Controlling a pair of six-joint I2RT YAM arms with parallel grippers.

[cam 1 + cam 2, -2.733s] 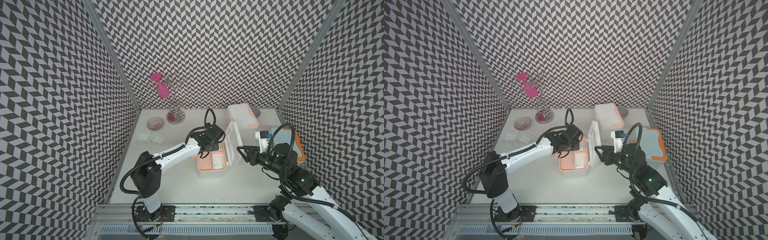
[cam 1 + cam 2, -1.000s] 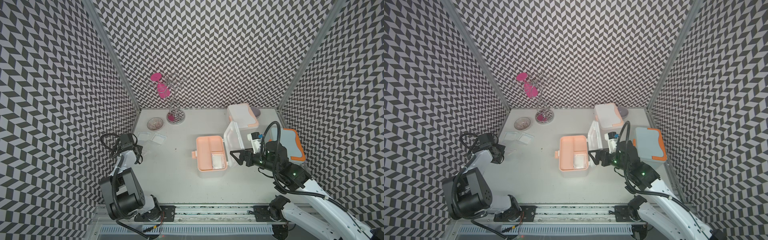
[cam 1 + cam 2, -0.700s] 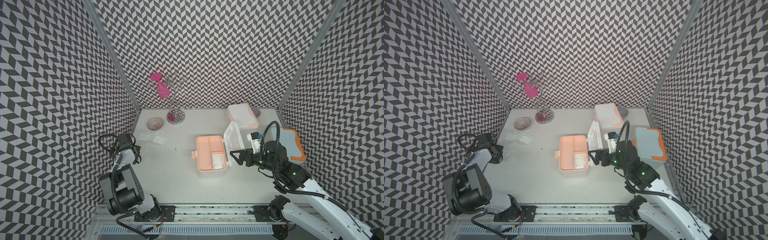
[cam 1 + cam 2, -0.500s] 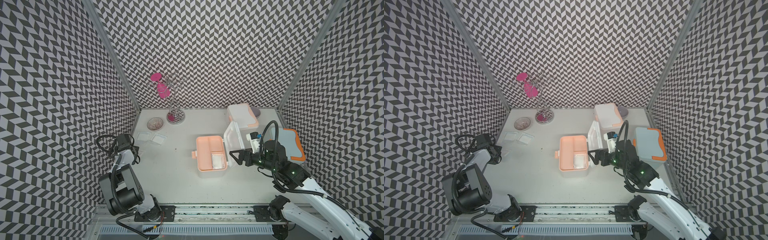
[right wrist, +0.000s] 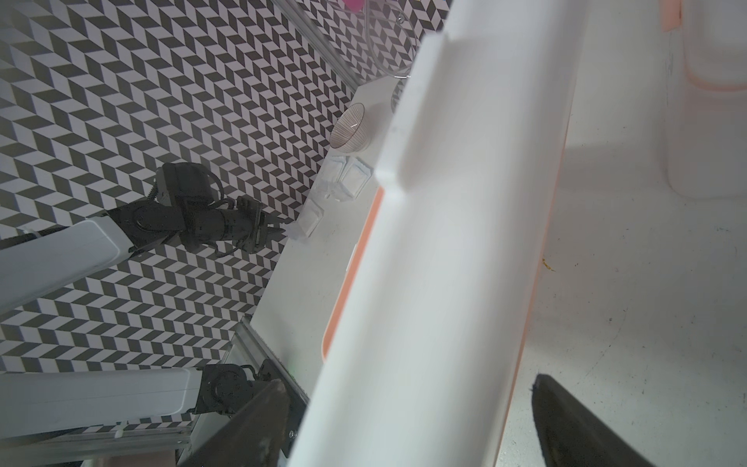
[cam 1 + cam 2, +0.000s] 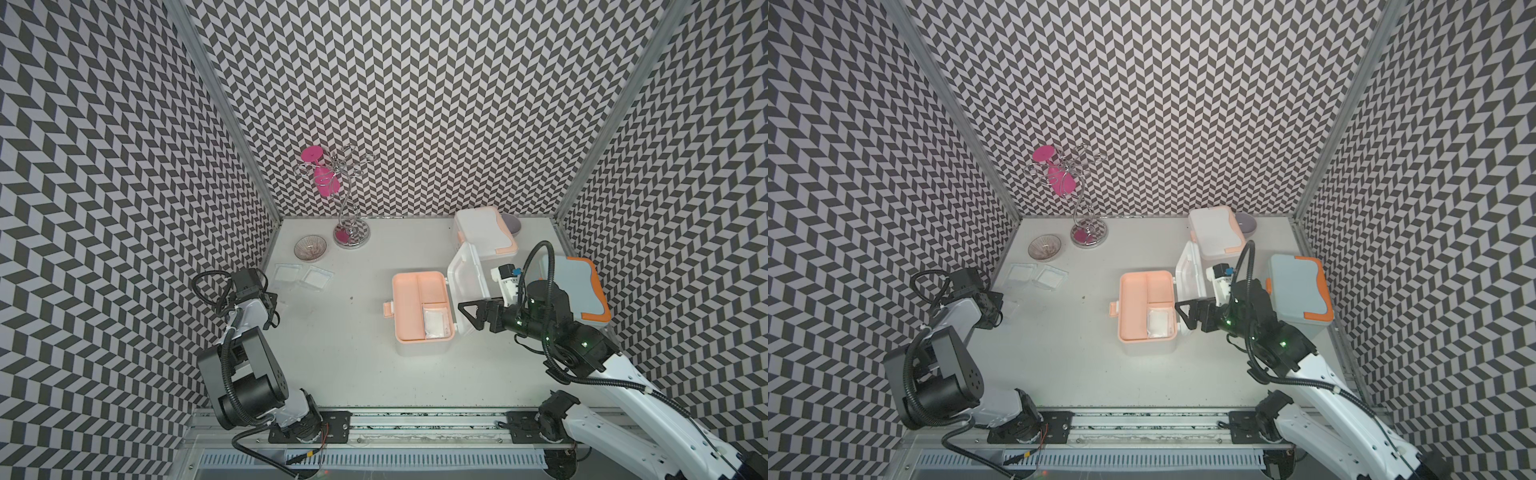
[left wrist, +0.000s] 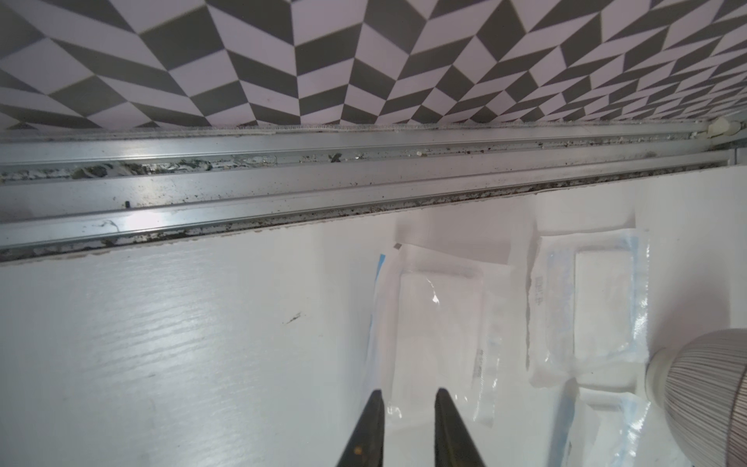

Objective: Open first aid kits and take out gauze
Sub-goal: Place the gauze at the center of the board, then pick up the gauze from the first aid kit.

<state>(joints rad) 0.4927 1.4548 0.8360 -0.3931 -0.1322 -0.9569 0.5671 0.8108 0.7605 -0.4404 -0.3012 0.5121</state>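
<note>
Left wrist view: left jaws stand a little apart over the near border of a gauze packet (image 7: 438,323) that lies flat on the counter (image 7: 182,343). They grip nothing that shows. A second packet (image 7: 598,307) lies just beyond, beside the ribbed glass bowl (image 7: 703,400). Right jaws gape wide astride the raised lid (image 5: 444,263) of the open first aid kit (image 6: 419,275); whether they touch it I cannot tell. In a top view the laid-out packets (image 6: 318,277) sit at ten o'clock on the counter. The open kit is near centre toward three, with another gauze (image 6: 436,326) in its five o'clock tray compartment. These packets are likely feather-light, floppy and slick, so they are best pinched by the wrapper's flat sealed border, not the pad.
</note>
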